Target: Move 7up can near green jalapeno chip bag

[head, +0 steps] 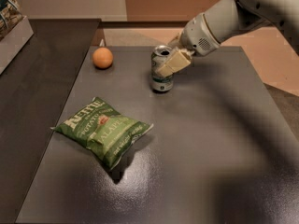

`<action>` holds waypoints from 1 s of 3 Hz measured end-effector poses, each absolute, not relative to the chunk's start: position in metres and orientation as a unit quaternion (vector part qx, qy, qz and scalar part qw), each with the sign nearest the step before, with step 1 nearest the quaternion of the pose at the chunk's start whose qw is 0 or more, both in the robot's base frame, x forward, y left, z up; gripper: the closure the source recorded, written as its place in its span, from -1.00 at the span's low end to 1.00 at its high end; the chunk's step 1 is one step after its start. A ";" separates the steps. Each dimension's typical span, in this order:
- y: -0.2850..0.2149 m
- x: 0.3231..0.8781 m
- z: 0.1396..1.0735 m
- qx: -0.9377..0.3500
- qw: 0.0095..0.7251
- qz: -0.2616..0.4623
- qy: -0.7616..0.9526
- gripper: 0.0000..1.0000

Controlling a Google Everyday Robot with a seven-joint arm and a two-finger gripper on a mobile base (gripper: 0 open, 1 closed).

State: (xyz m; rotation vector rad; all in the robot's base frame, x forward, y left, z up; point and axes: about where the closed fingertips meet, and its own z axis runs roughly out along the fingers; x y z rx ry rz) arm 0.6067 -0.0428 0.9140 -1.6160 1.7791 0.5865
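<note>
The 7up can (161,78) stands upright on the dark table (224,125), at the back middle. My gripper (169,64) reaches in from the upper right and is shut on the can. One cream finger (174,61) lies across the can's front; the other is hidden behind it. The green jalapeno chip bag (103,130) lies crinkled on the front left of the table, well apart from the can, to its lower left.
A round orange fruit (102,58) sits at the back left of the table, left of the can. A second dark counter (32,87) runs along the left side, with a box of packets (11,17) at its far end.
</note>
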 end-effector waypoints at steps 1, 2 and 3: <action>-0.019 0.582 0.920 -0.653 0.315 0.242 0.644 1.00; -0.001 0.561 0.919 -0.684 0.302 0.258 0.613 1.00; 0.013 0.543 0.915 -0.708 0.287 0.269 0.587 1.00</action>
